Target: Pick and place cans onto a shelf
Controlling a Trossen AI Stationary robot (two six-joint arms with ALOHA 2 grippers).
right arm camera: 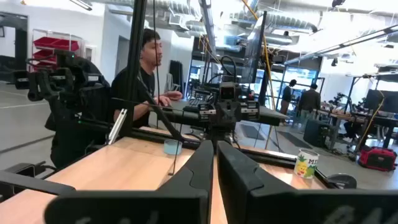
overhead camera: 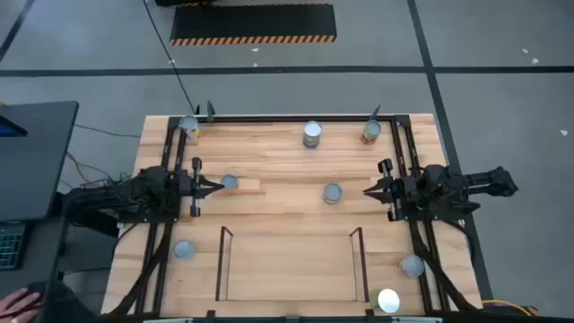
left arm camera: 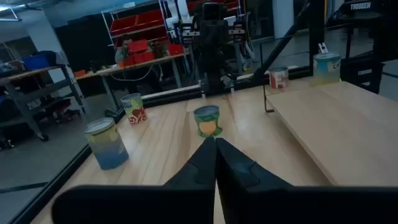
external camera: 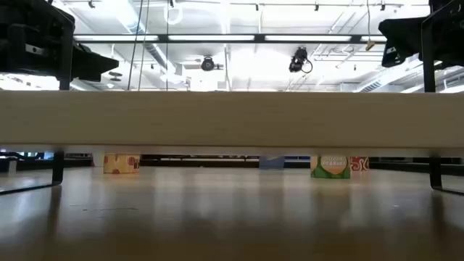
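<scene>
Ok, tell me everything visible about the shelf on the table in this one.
The shelf is a rectangular bay of light wood at the near-middle of the table, its boards matching the tabletop. Thin dark metal rails stand upright along its two short sides; the far long side is open. No can sits in it. The closest cans stand apart from it: one with a bright white top beyond its right rail, one silver-grey beyond its left rail. Neither gripper touches it.
</scene>
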